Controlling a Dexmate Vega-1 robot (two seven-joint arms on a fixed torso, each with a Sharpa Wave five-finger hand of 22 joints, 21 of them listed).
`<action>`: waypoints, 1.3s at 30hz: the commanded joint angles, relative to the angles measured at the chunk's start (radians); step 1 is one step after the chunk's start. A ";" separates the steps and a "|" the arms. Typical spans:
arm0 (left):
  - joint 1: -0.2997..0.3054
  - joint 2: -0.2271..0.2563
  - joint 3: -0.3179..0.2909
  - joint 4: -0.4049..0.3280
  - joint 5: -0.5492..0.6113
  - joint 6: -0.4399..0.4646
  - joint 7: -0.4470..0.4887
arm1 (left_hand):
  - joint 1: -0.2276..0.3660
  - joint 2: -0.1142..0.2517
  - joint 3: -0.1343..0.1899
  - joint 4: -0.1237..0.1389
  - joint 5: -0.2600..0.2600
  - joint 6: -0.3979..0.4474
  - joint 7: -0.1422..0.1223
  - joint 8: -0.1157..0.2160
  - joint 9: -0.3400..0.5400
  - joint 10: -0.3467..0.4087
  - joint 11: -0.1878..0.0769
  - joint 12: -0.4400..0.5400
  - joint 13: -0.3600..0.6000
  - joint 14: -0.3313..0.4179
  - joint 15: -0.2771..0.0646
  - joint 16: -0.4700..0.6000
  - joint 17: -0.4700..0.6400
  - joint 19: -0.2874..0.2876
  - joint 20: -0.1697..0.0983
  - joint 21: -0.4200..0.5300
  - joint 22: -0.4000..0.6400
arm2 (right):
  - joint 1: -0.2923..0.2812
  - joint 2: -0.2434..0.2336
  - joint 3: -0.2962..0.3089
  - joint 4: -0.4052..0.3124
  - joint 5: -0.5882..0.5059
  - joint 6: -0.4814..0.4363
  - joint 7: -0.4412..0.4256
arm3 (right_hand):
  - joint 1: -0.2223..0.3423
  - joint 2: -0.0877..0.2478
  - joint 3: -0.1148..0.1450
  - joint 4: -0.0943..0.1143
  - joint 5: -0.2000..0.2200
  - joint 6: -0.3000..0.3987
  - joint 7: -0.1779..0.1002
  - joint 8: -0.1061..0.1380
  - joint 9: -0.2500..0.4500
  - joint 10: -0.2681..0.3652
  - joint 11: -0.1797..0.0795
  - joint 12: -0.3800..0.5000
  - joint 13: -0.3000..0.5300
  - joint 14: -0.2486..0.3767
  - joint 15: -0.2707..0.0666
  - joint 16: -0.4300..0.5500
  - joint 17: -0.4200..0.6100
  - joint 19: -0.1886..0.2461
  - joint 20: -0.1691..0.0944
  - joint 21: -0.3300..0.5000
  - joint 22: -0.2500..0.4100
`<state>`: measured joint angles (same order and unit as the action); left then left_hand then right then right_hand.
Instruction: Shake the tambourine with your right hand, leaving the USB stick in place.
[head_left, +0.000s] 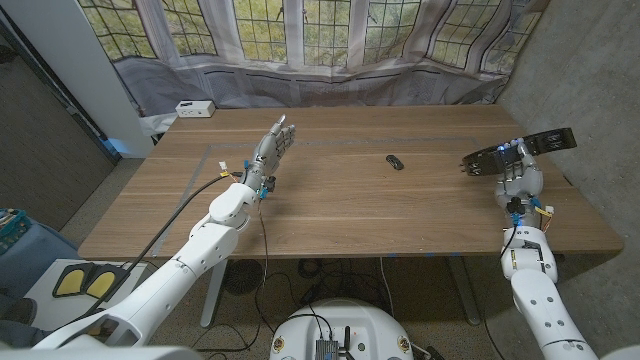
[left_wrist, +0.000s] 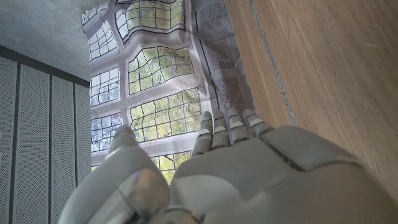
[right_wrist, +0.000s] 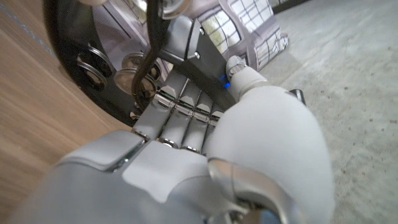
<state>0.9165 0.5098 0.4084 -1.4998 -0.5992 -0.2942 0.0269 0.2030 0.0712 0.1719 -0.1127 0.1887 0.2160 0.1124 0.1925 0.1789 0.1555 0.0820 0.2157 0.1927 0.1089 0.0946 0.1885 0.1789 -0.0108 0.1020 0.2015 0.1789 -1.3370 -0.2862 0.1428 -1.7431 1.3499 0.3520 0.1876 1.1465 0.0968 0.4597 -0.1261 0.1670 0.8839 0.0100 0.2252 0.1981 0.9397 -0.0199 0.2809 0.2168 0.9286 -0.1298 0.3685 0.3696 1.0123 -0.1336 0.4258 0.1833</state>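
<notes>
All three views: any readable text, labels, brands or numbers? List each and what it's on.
None can be read.
Tambourine, held by the right hand: no print shows.
USB stick: too small to tell any marking.
White box at the table's far left corner: dark marks on its side, too small to read.
Left hand: no lettering shows.

White rounded arm shells, grey jointed fingers (left_wrist: 219, 130), black forearm cable
</notes>
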 joint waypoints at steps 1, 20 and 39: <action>0.008 0.003 -0.004 -0.007 -0.001 0.000 0.006 | 0.007 0.009 0.009 -0.001 -0.004 0.011 -0.002 -0.002 0.002 0.007 0.001 -0.004 0.004 -0.002 -0.003 0.000 0.002 -0.006 0.001 -0.005 0.002 | 0.022 -0.184 -0.029 0.041 -0.195 0.018 0.213 | 0.084 0.086 0.016 0.017 0.010 0.074 -0.068 0.007 0.005 0.001 0.003 -0.003 0.003 0.002 -0.045 -0.004 0.006 -0.008 0.003 0.006 0.003; 0.014 0.005 -0.006 -0.012 -0.001 -0.005 0.006 | 0.007 0.009 0.010 -0.001 -0.004 0.012 -0.002 -0.002 0.002 0.009 0.002 -0.004 0.004 -0.002 -0.003 0.000 0.002 -0.009 0.004 -0.006 0.002 | -0.076 -0.491 0.001 -0.169 -0.764 0.049 -0.026 | 0.089 0.083 0.013 0.011 0.012 0.086 -0.056 0.008 0.006 0.006 0.019 -0.005 0.006 0.003 -0.034 -0.006 0.015 -0.016 0.012 0.012 0.004; 0.021 0.003 -0.007 -0.015 -0.005 -0.008 0.006 | 0.006 0.009 0.010 -0.001 -0.004 0.013 -0.002 -0.002 0.002 0.009 -0.001 -0.004 0.004 -0.003 -0.003 0.000 0.002 -0.011 0.003 -0.005 0.002 | -0.073 -0.718 -0.025 -0.440 -1.262 -0.250 -0.126 | 0.089 0.076 0.006 0.004 0.013 0.096 -0.058 0.006 0.007 0.009 0.020 -0.010 0.009 -0.024 -0.028 -0.025 0.020 -0.060 0.020 0.009 0.004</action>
<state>0.9331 0.5137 0.4033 -1.5120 -0.6021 -0.2979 0.0326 0.2029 0.0712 0.1743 -0.1104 0.1887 0.2215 0.1070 0.1925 0.1790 0.1555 0.0820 0.2157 0.1928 0.1089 0.0946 0.1885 0.1789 -0.0107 0.1020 0.1954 0.1789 -1.3973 -0.8764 0.1253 -2.0068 0.4160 0.2949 0.1401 1.1495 0.0991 0.4585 -0.1248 0.1732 0.8939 0.0198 0.2285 0.2018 0.9503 -0.0014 0.2734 0.2211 0.9136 -0.1265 0.3479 0.3904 0.9603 -0.1139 0.4336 0.1842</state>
